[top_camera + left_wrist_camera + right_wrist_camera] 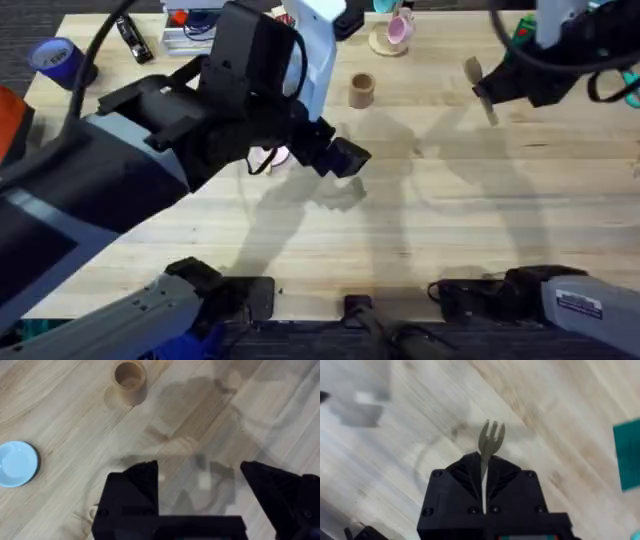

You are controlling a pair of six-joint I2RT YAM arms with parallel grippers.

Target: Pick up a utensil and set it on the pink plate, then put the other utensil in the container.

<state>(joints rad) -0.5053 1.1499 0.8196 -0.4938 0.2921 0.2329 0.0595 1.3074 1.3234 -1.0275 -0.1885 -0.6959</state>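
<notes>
- Pale wood table (450, 220), both arms raised above it
- right gripper (483, 491) clamps fork (491, 440) by its handle, prongs out — held high, well right of container (362, 90)
- left gripper (200, 485) spread, empty, near pink plate (268, 157)
- Risk, as I judge it — thin handle pivots, prongs catch the narrow rim and tip the cup

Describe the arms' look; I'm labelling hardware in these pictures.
Both arms have black links with white and grey housings and black cables. The left gripper has matte black angular fingers. The right gripper is a black ribbed block with screws. A white printed label sits near the right base.
</notes>
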